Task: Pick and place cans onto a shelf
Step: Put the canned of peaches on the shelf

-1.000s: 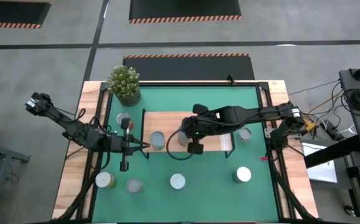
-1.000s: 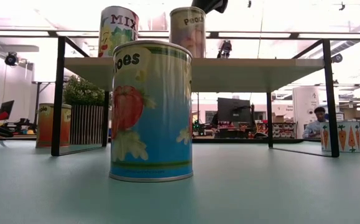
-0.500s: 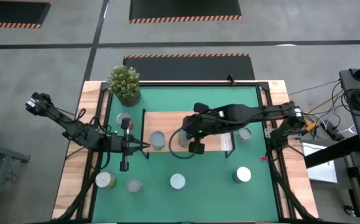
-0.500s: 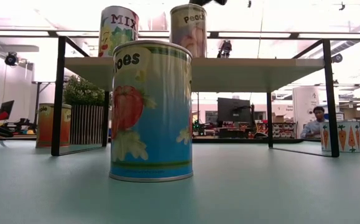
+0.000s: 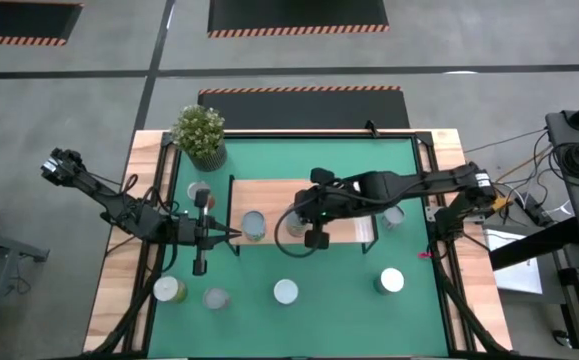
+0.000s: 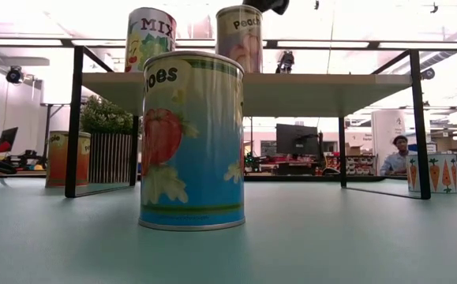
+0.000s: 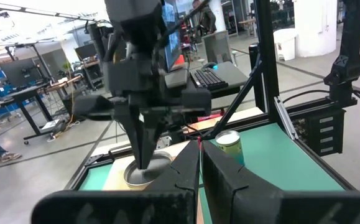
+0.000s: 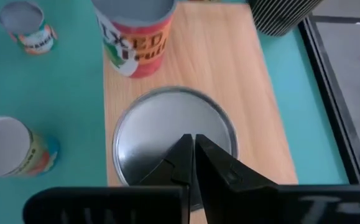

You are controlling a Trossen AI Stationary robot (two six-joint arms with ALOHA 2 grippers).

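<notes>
Cans are spread over the green-matted bench [image 5: 349, 270] and the light-wood shelf on its thin black metal frame [image 5: 269, 193]; two stand on the shelf, a silver-topped can with a red "MIXED" label [image 8: 134, 37] and, just beside it, a plain silver-topped can marked "Peach" [image 8: 167, 134]; in the low view both rise above the board, the "Peach" one [image 6: 240, 35] to the right of the other. Directly above the "Peach" can hangs the right pincer [image 8: 192, 149], its dark fingers pressed together with nothing between them; from overhead the right arm reaches across the shelf to that spot [image 5: 307, 215]. Off the shelf's left end, the left pincer [image 5: 231, 234] points toward the board, likewise clenched and empty, its tips meeting in the wrist view [image 7: 199, 163]. On the mat near the front edge stand a tall can with a tomato label [image 6: 192, 142], a white-topped can [image 5: 391, 281], a grey-topped can [image 5: 215, 298] and a yellowish can [image 5: 170, 290]; another can sits behind the shelf's left end [image 5: 199, 192], one at its right end [image 5: 394, 216]; a leafy potted plant [image 5: 199, 133] occupies the far left corner.
</notes>
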